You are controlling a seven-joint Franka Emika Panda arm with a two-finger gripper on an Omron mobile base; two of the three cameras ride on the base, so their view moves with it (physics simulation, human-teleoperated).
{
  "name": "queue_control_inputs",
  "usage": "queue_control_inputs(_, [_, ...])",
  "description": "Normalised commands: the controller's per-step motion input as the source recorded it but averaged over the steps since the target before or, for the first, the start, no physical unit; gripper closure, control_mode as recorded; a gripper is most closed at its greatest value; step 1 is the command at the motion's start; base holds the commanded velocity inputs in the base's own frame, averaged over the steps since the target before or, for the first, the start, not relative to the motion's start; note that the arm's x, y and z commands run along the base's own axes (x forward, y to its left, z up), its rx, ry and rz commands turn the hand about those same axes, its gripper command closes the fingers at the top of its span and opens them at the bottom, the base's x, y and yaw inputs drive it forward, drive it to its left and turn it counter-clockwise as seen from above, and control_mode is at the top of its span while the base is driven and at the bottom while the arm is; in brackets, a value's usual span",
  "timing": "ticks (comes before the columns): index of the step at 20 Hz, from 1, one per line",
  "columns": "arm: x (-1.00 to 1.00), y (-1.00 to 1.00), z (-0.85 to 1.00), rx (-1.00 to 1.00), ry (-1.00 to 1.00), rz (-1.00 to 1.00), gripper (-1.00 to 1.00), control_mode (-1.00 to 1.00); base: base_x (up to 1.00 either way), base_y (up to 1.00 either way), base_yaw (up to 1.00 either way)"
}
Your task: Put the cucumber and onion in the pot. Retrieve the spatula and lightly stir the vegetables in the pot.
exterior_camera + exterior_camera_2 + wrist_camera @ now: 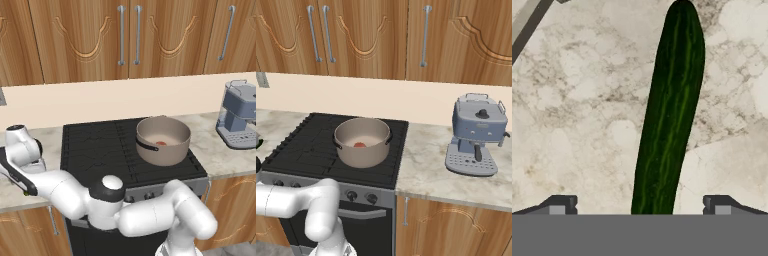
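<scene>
We are seeing the stove (100, 150) carrying the pot (165, 145), which is holding just the onion (161, 143), while the cucumber (669, 115) is lying on the marble counter (577, 125) between our gripper's (639, 205) spread fingertips.

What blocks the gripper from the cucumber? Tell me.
Nothing visible. In the hand view the cucumber lies on bare marble counter, running between the open gripper fingertips, with nothing over it.

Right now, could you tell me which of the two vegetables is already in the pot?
The onion, the small reddish-orange ball on the pot's floor. The dark green cucumber lies on the marble counter, between the open hand's fingertips.
</scene>
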Motion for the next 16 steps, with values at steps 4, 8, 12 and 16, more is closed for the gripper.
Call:
queue_control_inputs(4, [-0.33, -0.12, -0.43, 0.04, -0.01, 0.0, -1.0, -1.0, 0.0, 0.0, 0.0])
queue_control_inputs(8, [-0.39, -0.04, -0.32, 0.03, -0.04, 0.0, -1.0, -1.0, 0.0, 0.0, 0.0])
queue_control_inputs(12, [-0.36, -0.18, -0.35, 0.01, -0.01, 0.0, -1.0, -1.0, 0.0, 0.0, 0.0])
queue_control_inputs(16, [-0.25, -0.42, -0.38, 0.02, -0.03, 0.0, -1.0, -1.0, 0.0, 0.0, 0.0])
